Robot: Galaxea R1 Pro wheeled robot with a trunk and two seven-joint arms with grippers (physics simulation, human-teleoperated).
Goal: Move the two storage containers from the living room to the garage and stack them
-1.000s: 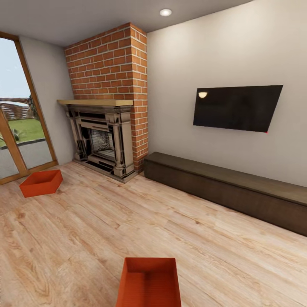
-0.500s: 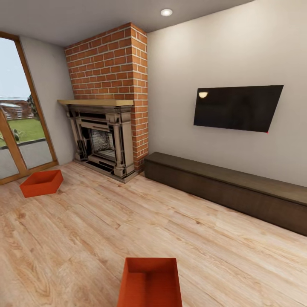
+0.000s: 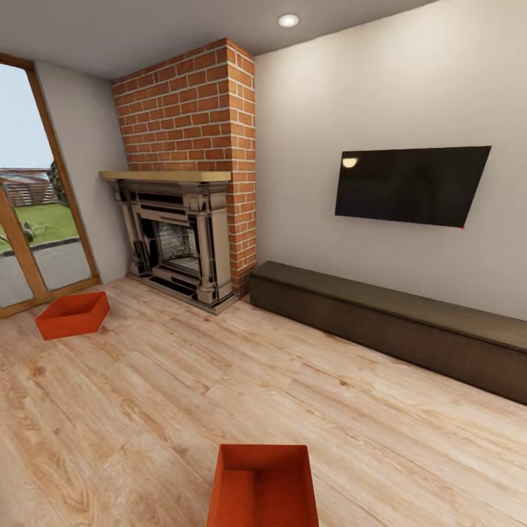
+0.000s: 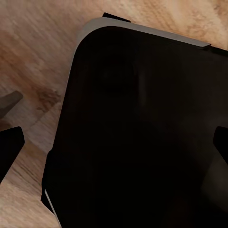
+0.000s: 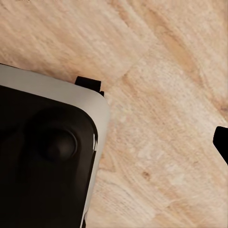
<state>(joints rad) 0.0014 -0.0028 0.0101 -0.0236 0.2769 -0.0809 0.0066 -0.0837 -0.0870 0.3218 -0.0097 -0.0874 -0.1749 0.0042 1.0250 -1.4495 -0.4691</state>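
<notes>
Two red-orange open-top storage containers rest on the light wood-plank floor of the living room. One container (image 3: pixel 72 315) lies far off at the left, near the glass door. The other container (image 3: pixel 263 487) sits close in front of me, cut off by the head view's lower edge, and is empty. My left gripper (image 4: pixel 114 145) hangs over my dark base with its fingertips (image 4: pixel 10 148) far apart, open and empty. My right gripper (image 5: pixel 114 142) points down at the planks; one dark fingertip (image 5: pixel 222 141) shows at the picture's edge, and nothing is held.
A red brick fireplace (image 3: pixel 187 183) with a pale mantel stands in the far corner. A long dark low cabinet (image 3: pixel 388 326) runs along the right wall under a black TV (image 3: pixel 410 184). A wood-framed glass door (image 3: pixel 33 227) opens at the left. My black base (image 4: pixel 142 133) is below the arms.
The whole picture has shifted a few pixels right and the near container sits slightly lower, so the camera has moved. Neither container has moved on the floor.
</notes>
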